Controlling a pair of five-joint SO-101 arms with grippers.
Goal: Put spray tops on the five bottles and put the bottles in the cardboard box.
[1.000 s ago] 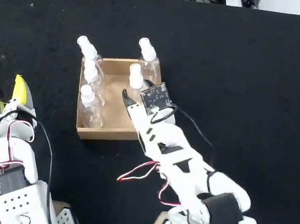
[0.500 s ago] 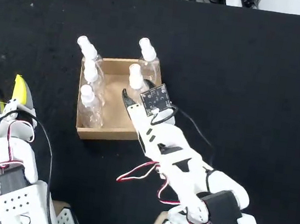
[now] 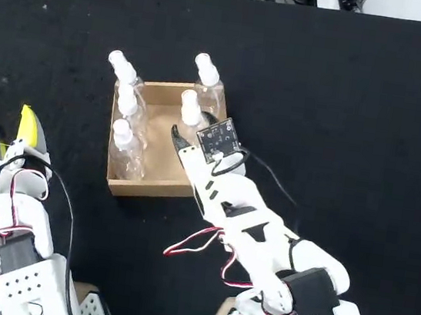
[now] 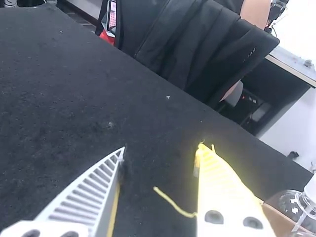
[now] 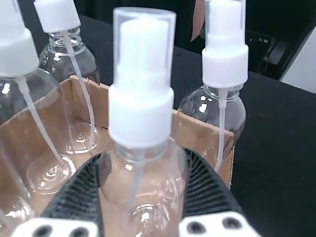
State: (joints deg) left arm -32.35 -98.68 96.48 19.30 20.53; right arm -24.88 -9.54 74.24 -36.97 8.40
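Right end effector (image 5: 143, 185) clamps a bottle (image 5: 141, 123) by the box's (image 3: 148, 187) right wall, other bottles (image 3: 127, 104) crowd it; left end effector (image 4: 158, 192) gapes empty.

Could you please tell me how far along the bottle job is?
Done: every bottle wears a spray top; three bottles line one wall of the cardboard box, a fourth bottle stands at its far corner. In hand: the right claw grips the fifth bottle in the box. Left: release it.

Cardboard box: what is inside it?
Clear bottles with white spray tops; the right pincer grips one bottle. The right arm hides part of the box floor. How many stand fully inside is unclear.
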